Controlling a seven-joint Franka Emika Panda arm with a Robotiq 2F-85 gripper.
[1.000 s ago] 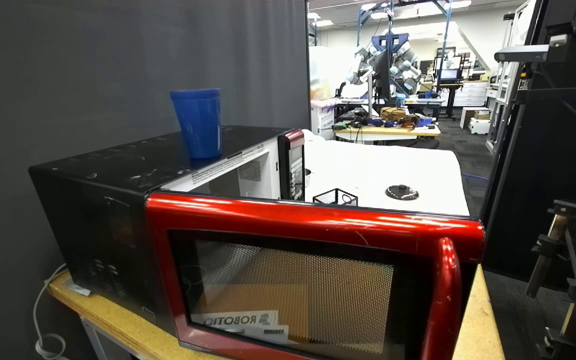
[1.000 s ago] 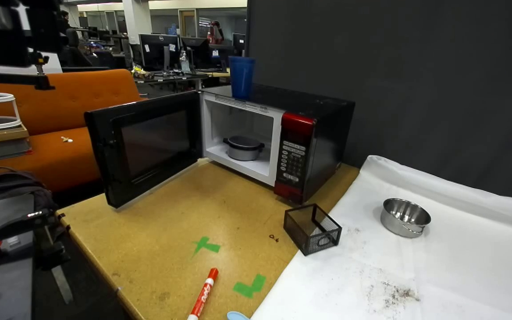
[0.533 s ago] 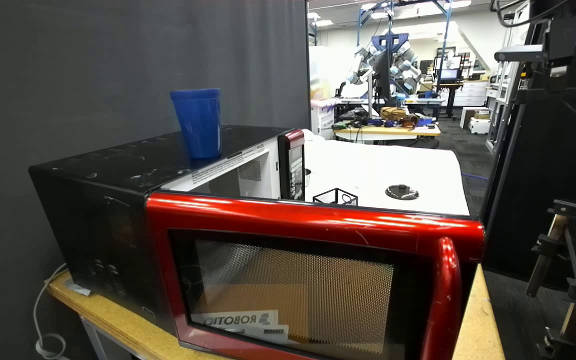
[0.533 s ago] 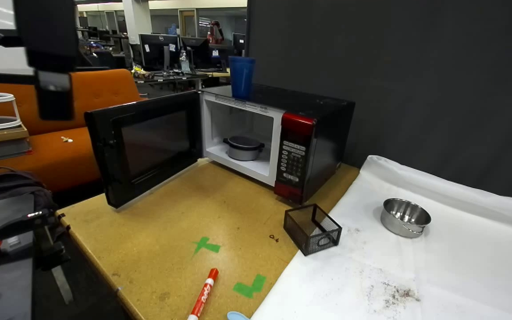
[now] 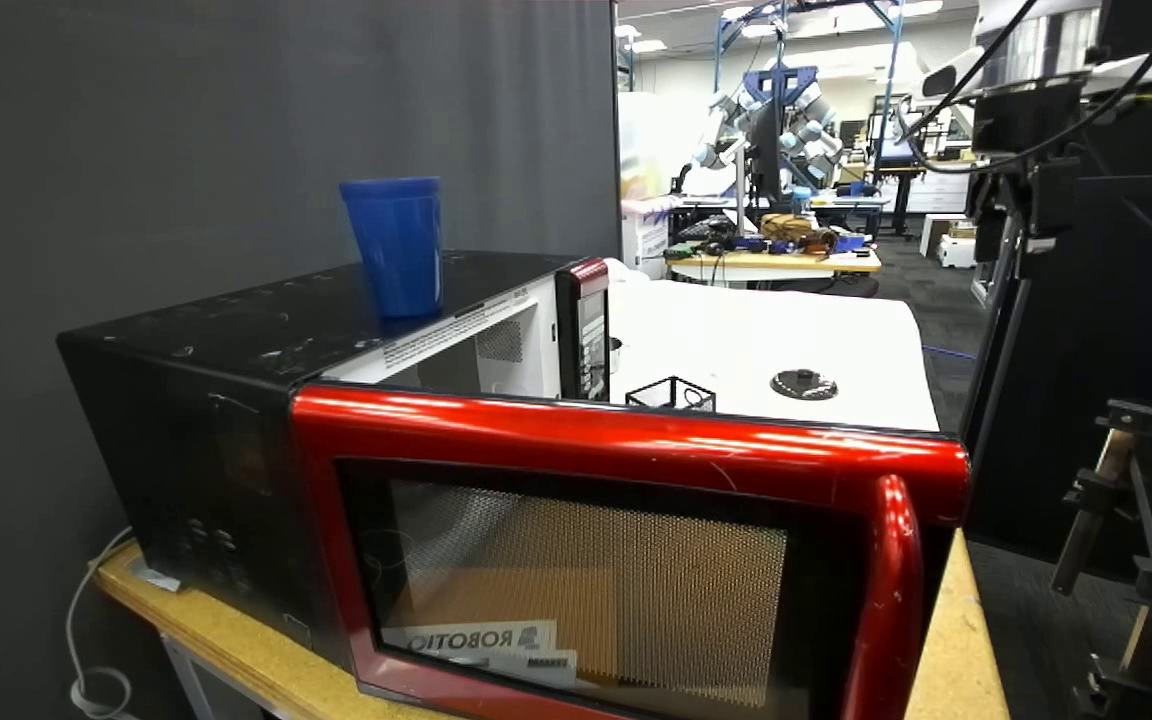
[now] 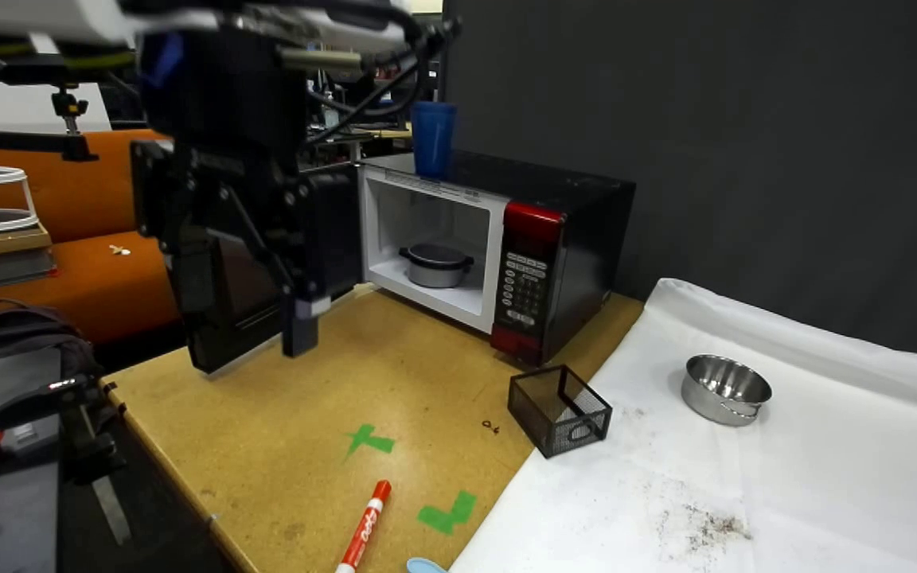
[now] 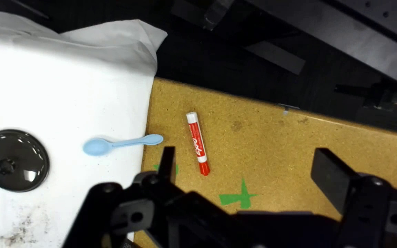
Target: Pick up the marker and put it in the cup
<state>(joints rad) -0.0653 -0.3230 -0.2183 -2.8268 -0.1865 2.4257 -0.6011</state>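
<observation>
The marker is red with white parts and lies flat on the wooden table, in an exterior view (image 6: 363, 529) near the bottom edge and in the wrist view (image 7: 198, 142). The cup is a blue tumbler standing upright on top of the microwave, in both exterior views (image 5: 398, 250) (image 6: 432, 139). My gripper (image 7: 246, 155) has its fingers wide apart with nothing between them. It is high above the table; the marker shows between the fingers, nearer the left one, but far below. In an exterior view my gripper (image 6: 247, 310) hangs before the microwave's open door.
The microwave (image 6: 578, 239) stands with its door (image 5: 626, 420) swung open and a grey lidded pot (image 6: 436, 270) inside. A black mesh basket (image 6: 558, 410), a steel pot (image 6: 721, 390), a black lid (image 7: 14, 160) and a light blue spoon (image 7: 122, 143) lie near the white cloth.
The arm and gripper have come more fully into both exterior views, moving lower and further in over the table. The marker, cup and microwave have not moved.
</observation>
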